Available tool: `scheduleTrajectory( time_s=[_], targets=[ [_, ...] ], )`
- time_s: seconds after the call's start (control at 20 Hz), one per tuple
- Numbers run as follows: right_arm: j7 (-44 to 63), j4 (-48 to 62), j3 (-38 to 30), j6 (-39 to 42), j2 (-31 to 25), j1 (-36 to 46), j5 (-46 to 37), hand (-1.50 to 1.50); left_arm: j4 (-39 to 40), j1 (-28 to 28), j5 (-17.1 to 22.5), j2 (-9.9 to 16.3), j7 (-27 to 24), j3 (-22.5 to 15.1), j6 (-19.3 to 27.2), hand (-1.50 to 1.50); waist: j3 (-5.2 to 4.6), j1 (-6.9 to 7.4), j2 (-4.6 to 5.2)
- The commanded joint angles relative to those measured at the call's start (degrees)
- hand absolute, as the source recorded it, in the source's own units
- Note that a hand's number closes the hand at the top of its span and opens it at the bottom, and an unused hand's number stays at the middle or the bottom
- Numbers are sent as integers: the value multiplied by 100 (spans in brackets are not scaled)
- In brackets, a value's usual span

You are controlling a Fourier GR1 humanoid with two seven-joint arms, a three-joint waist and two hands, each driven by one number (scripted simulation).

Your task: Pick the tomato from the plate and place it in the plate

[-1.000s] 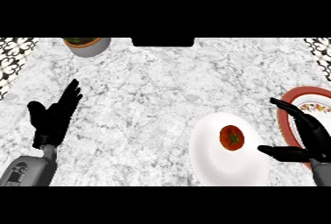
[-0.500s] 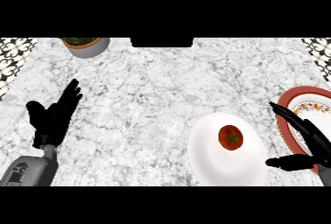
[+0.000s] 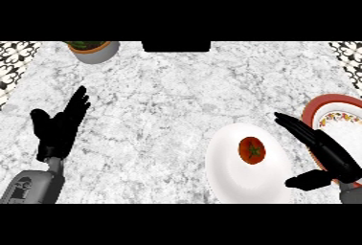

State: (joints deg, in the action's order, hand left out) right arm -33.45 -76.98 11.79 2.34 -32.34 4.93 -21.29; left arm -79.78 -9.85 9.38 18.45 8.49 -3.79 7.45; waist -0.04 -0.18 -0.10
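Tomato (image 3: 252, 149) sits mid white plate (image 3: 230, 178), ungrasped. Right robot hand (image 3: 326, 155) just beside plate's right rim, released, thumb spread. Advice: come over tomato from right, close round its middle, lift straight, clear rim. Target red-rimmed patterned plate (image 3: 322, 106) behind hand. Left robot hand (image 3: 58, 127) resting released, tabletop (image 3: 170, 95) left. No readable writing.

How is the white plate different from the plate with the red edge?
The white plate is plain all over, while the red-rimmed plate has a red edge and a little pattern inside. The white plate holds the tomato; the red-rimmed plate shows nothing on the part in view. The white plate lies left of the right hand, the red-rimmed plate at the right edge, partly hidden behind that hand. Both lie flat on the marble counter.
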Motion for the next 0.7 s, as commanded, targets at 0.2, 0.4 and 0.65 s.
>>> scheduleTrajectory(
  time_s=[0.2,0.4,0.65],
  targets=[
    [1086,22,340,-65,127,299,-1227,-150,219,-139,173,159,-2,350,-472,0,1,29,12],
    [1676,-748,514,161,190,-154,-1631,-150,245,-106,-119,-172,-78,285,-188,0,1,-6,4],
    [1802,-404,415,570,556,226,-1997,-150,-29,89,-145,-129,29,473,-449,0,4,27,7]
  ],
)
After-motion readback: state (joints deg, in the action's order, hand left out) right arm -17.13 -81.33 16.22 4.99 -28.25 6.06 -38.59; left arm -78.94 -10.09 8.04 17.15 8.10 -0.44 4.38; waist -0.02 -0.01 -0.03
